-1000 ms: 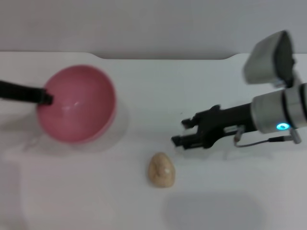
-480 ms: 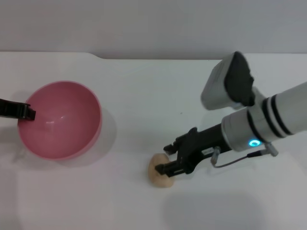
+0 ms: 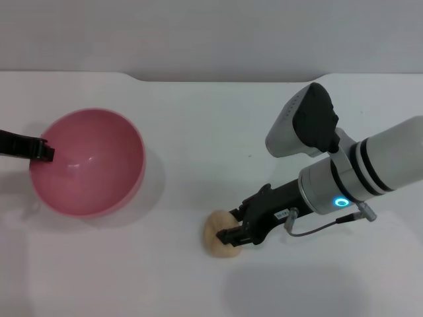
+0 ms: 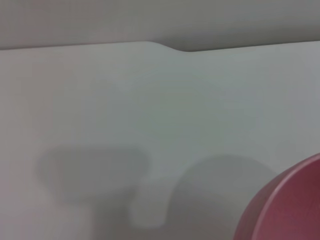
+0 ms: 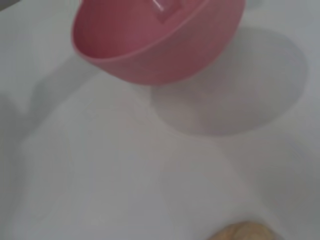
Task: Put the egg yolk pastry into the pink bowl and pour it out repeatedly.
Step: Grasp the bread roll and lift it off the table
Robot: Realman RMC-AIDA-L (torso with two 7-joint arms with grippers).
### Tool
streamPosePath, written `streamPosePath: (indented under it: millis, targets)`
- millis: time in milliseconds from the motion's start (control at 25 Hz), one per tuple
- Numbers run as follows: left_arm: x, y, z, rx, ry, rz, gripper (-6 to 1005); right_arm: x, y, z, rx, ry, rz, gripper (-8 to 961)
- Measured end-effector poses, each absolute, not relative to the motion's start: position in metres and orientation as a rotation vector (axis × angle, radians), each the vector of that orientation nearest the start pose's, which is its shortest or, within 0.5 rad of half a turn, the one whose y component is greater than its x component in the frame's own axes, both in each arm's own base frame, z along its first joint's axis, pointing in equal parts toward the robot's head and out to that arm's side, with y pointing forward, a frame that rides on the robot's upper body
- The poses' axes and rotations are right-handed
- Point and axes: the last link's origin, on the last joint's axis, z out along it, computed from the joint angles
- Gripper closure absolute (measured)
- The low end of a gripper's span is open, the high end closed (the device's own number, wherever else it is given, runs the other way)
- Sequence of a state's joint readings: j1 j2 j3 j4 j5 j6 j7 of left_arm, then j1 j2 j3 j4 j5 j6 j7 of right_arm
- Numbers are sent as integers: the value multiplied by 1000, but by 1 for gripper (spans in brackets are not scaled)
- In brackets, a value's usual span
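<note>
Black right pincer (image 3: 232, 226) reaches low, fingers straddling the egg yolk pastry (image 3: 218, 234), grip uncertain.

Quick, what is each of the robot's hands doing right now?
Left gripper: shut on the rim of the pink bowl, empty inside.
Right gripper: fingers open around the egg yolk pastry on the table, not yet closed.

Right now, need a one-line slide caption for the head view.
Right claw straddles the egg yolk pastry on the white table; left claw grips the pink bowl by its rim.
</note>
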State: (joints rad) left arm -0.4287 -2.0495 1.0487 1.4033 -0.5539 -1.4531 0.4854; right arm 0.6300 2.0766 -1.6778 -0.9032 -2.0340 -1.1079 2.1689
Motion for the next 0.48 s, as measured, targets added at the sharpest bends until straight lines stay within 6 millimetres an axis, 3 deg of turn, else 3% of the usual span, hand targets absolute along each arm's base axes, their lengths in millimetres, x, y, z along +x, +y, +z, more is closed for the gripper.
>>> streamPosePath:
  millis: [320, 480]
  targets:
    - [-257, 358, 82, -2133, -1322, 130, 994, 186, 347, -87, -2901, 789, -17, 589]
    - [-252, 362, 80, -2146, -1309, 128, 993, 189, 354, -56, -2861, 798, 119, 618]
